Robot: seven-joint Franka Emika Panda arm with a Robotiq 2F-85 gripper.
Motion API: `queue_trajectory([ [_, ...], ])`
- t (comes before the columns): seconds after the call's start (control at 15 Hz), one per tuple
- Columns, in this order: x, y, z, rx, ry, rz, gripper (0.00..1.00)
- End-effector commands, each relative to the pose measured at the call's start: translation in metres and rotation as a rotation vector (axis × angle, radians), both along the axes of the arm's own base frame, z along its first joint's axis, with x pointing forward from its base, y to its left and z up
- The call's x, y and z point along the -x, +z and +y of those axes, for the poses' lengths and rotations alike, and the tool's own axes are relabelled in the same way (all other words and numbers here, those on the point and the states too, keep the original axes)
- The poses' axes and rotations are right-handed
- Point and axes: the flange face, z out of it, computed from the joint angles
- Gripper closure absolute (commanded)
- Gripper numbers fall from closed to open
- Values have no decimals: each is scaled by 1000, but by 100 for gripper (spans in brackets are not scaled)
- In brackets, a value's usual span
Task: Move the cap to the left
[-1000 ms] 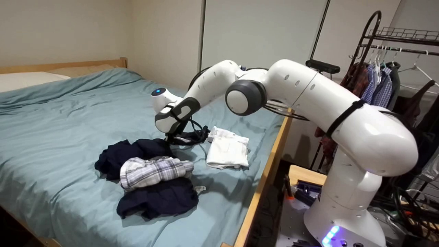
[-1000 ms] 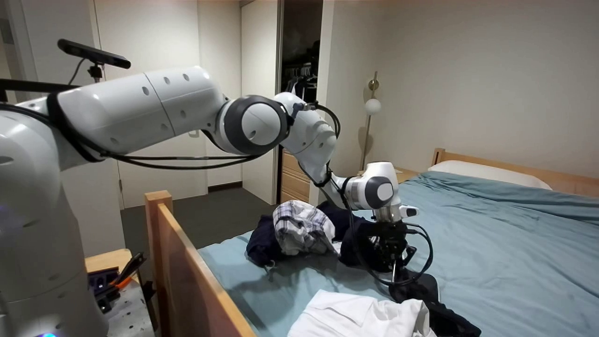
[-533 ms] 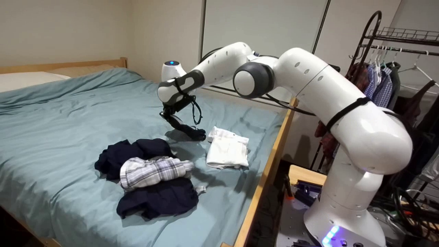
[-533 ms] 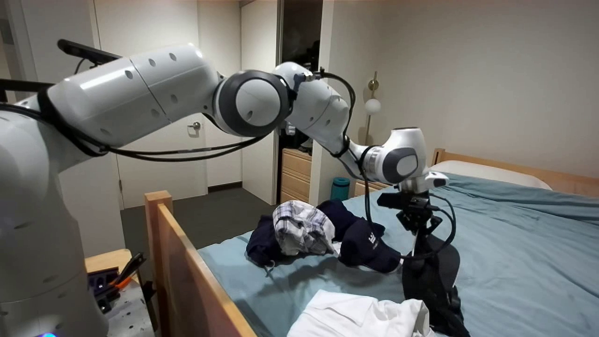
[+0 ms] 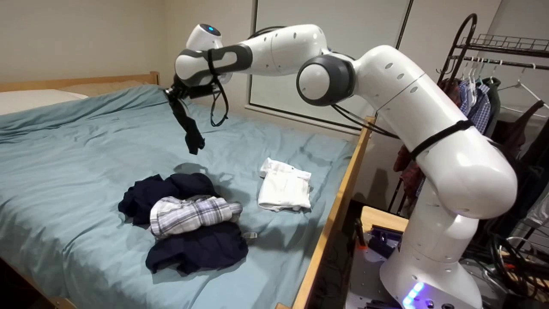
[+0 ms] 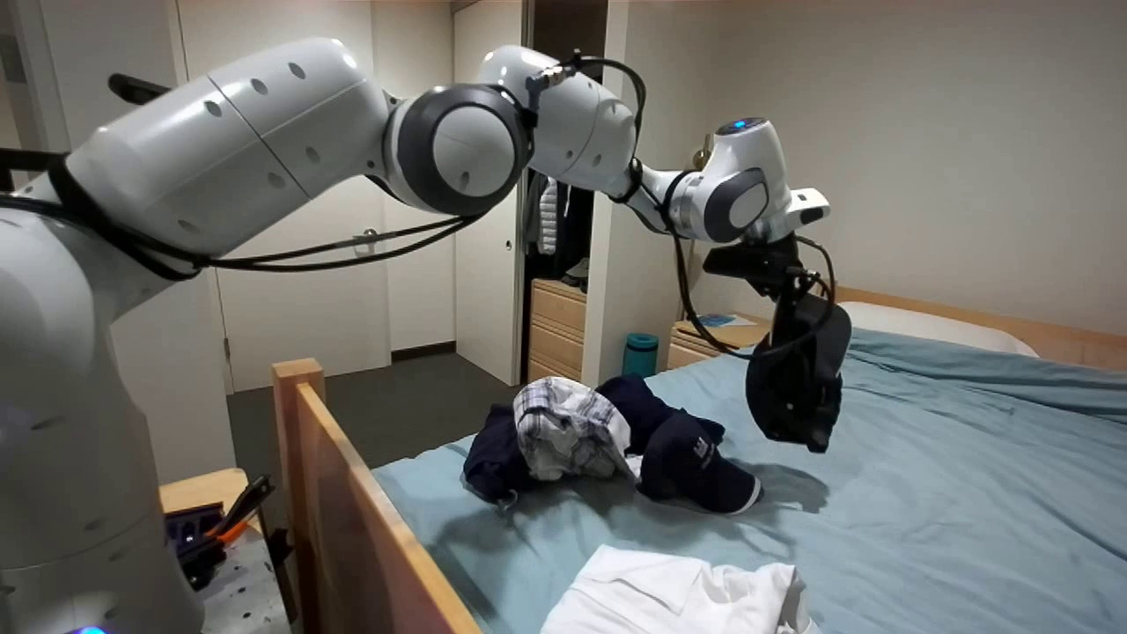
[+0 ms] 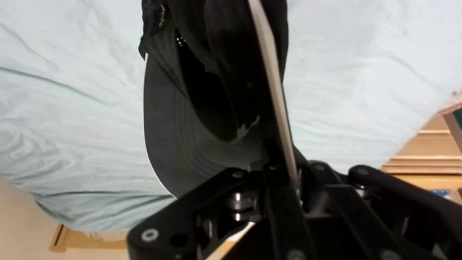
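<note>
The black cap (image 5: 188, 128) hangs from my gripper (image 5: 173, 92) in the air above the bed. In an exterior view the cap (image 6: 791, 379) hangs tilted, clear of the bed, below the gripper (image 6: 782, 286). In the wrist view the fingers (image 7: 294, 168) are shut on the cap's brim area, and the dark grey brim with a pale edge and the cap's inside (image 7: 162, 133) show. The exact pinch point is dark and hard to see.
A plaid shirt (image 5: 193, 214) lies between navy clothes (image 5: 201, 251) on the bed. A second navy cap with a white brim edge (image 6: 691, 467) lies beside them. A white folded cloth (image 5: 285, 189) lies near the wooden bed rail (image 5: 334, 219).
The cap was lifted off the bed beside the white cloth. Gripper and cap have risen, moving left in one exterior picture, away from the white cloth. The clothes have not moved.
</note>
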Motion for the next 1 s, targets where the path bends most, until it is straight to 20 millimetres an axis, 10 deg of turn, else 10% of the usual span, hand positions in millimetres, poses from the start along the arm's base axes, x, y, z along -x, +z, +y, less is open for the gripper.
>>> queue_trajectory([
  [0.0, -2, 5, 9, -3, 11, -12, 93],
  [0.4, -3, -25, 13, -173, 43, -66, 96],
  [0.93, 18, -163, 43, -407, -135, -410, 95],
])
